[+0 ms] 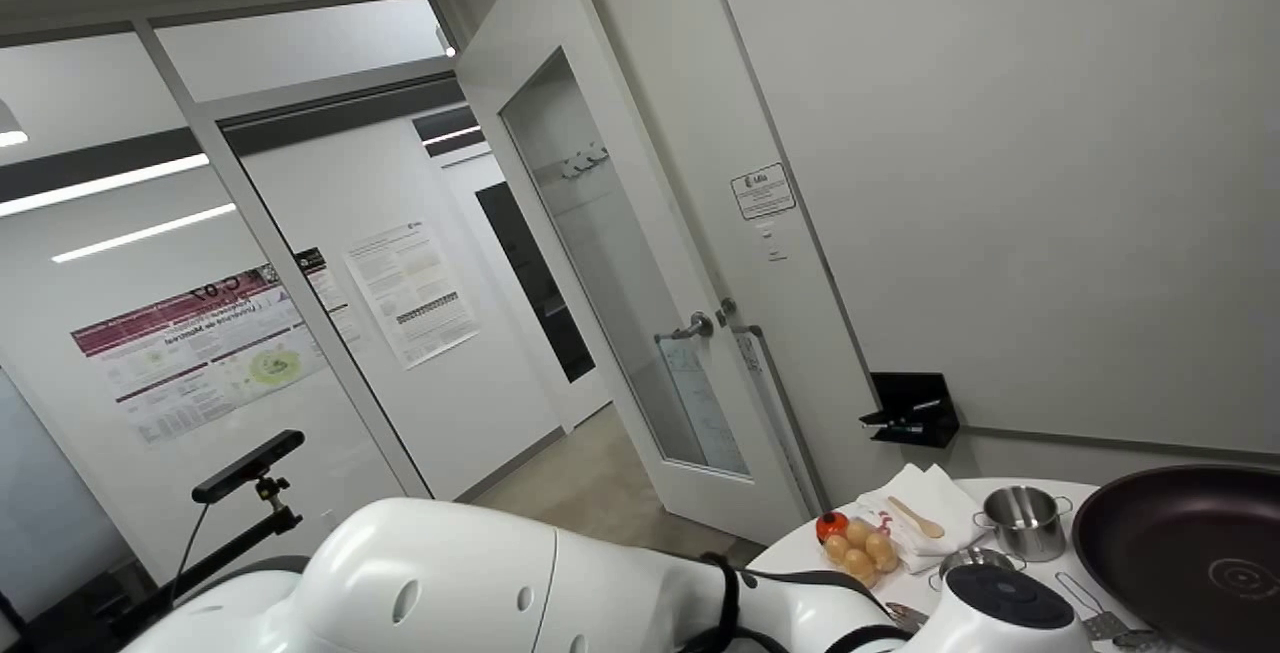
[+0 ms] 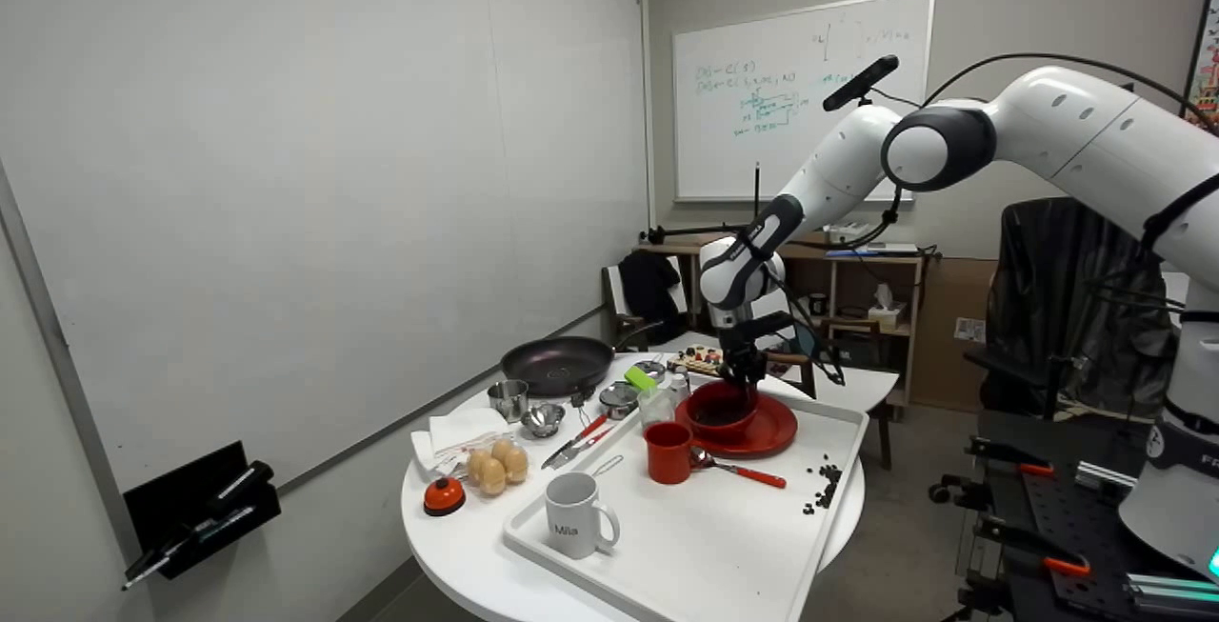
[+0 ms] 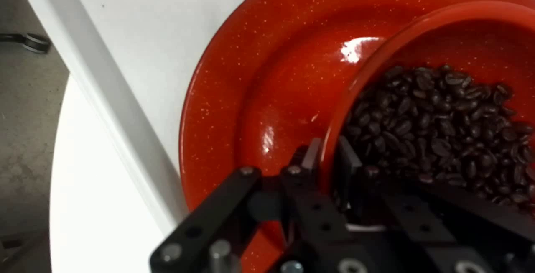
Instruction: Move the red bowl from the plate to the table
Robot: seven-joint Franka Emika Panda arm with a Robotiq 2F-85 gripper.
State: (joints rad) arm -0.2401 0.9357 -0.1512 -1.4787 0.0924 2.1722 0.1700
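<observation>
The red bowl sits on the red plate at the tray's far end. In the wrist view, dark beans lie inside the bowl, and the plate shows on its left. My gripper points down at the bowl's edge. In the wrist view, the gripper has its fingers closed in on the bowl's rim, one inside and one outside. The white table shows around the tray, also in the wrist view. Bowl and plate do not show in an exterior view where my arm fills the foreground.
A white raised-rim tray bears the plate, a red cup, a red-handled spoon, a white mug and spilled beans. Beside it lie eggs, steel bowls, knives and a pan.
</observation>
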